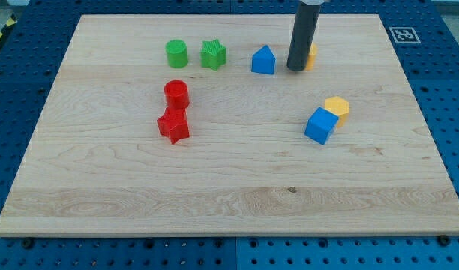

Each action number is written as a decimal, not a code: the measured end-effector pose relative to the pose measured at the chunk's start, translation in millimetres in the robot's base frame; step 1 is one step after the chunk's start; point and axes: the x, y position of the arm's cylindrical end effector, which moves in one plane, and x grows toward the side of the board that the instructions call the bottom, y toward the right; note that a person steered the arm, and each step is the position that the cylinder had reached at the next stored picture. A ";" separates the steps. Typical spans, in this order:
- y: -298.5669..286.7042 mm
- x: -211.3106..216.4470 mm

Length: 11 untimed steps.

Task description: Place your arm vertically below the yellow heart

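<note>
A yellow block [311, 56], mostly hidden behind my rod, shows only as a sliver at the rod's right near the view's top; its shape cannot be made out. My tip [295, 69] rests on the board just left of and in front of it, touching or nearly touching. A blue house-shaped block [263, 61] sits just left of my tip. A second yellow block [337, 106], hexagonal-looking, lies lower right, touching a blue cube [320, 125].
A green cylinder [176, 54] and a green star [213, 55] sit at the upper left. A red cylinder [175, 94] and a red star [173, 126] lie at left centre. The wooden board [229, 195] has edges on all sides.
</note>
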 end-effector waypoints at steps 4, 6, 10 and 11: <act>-43.7 30.0; -51.6 25.3; -44.3 43.3; -18.6 53.0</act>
